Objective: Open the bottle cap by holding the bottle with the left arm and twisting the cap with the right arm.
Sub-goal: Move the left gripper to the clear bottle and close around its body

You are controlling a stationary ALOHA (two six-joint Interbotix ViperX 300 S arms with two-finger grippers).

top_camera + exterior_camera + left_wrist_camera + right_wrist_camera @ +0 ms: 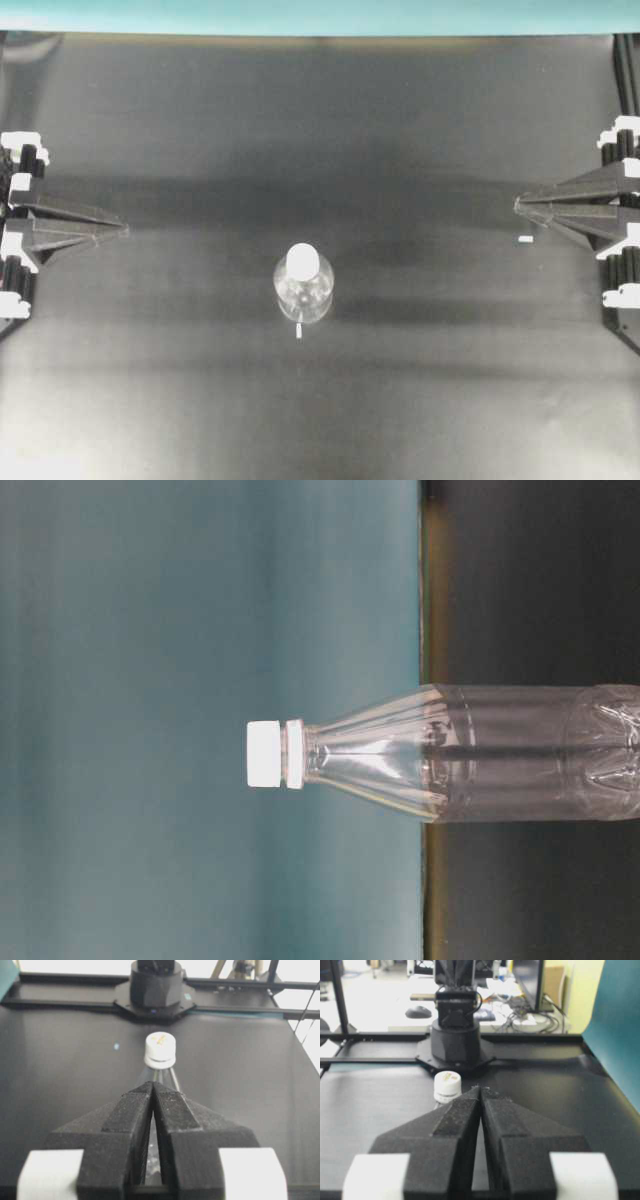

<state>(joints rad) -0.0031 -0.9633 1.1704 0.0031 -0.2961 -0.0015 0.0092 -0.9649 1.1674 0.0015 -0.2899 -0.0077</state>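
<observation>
The clear plastic bottle (303,288) stands upright near the middle of the black table, its white bottle cap (303,262) screwed on top. In the table-level view, which is turned sideways, the bottle (500,752) and cap (265,754) reach from the middle of the frame to its right edge. My left gripper (124,229) is moving, shut, at the far left, tips together and pointing at the bottle, well apart from it. My right gripper (518,205) rests shut at the far right, also far from the bottle. From the left wrist the cap (160,1050) shows beyond the closed left gripper (153,1084); from the right wrist the cap (447,1086) shows left of the closed right gripper (480,1088).
A small white tape mark (299,331) lies just in front of the bottle, another tape mark (525,240) near the right gripper. The other arm's base (155,987) stands at the far table edge in each wrist view. A teal backdrop (320,15) borders the back.
</observation>
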